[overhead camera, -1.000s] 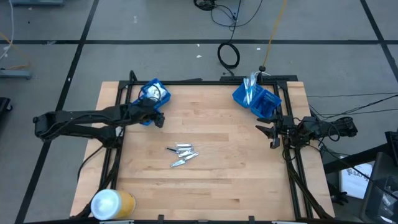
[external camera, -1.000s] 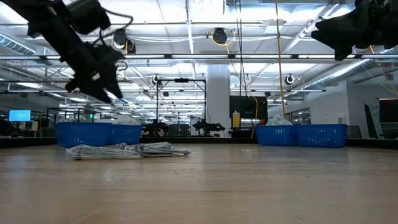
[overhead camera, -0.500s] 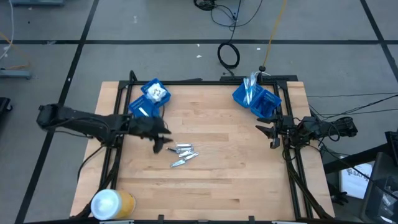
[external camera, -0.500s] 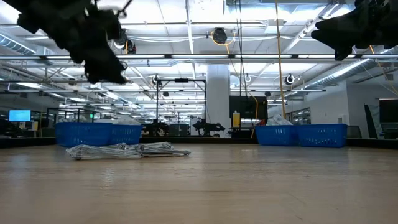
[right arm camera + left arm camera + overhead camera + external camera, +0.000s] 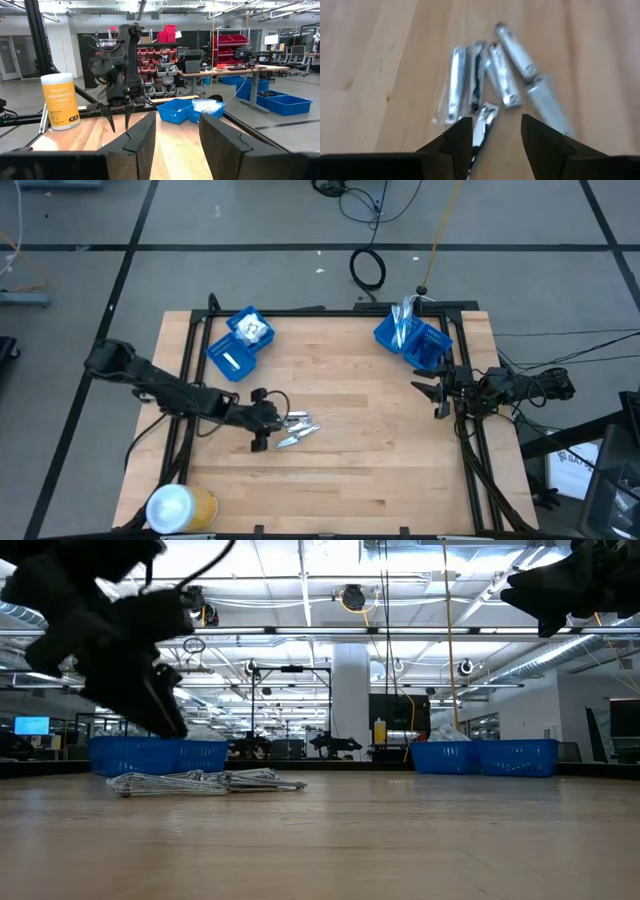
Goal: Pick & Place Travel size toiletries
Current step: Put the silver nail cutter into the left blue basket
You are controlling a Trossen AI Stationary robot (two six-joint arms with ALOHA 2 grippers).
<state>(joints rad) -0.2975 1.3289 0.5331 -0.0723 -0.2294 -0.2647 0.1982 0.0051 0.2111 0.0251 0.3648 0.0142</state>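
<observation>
Several short silver tubes (image 5: 296, 428) lie in a loose pile on the wooden table, also seen in the left wrist view as silver tubes (image 5: 495, 85) and in the low view as silver tubes (image 5: 205, 781). My left gripper (image 5: 266, 420) hovers open just left of the pile and above it (image 5: 165, 720). In its wrist view the left gripper (image 5: 496, 145) has its fingers on either side of the nearest tube's end (image 5: 483, 120) without touching. My right gripper (image 5: 431, 398) waits open at the table's right edge, raised.
A blue bin (image 5: 238, 345) with white packets stands far left, and a second blue bin (image 5: 412, 338) with thin pale items stands far right. A yellow-and-white canister of wipes stands at the near left corner. Bare wood lies around the pile.
My left gripper has swung from over the left blue bin toward the table's near edge and right, then dropped lower beside the silver tubes. The tubes have stayed where they were, and the right arm has kept still.
</observation>
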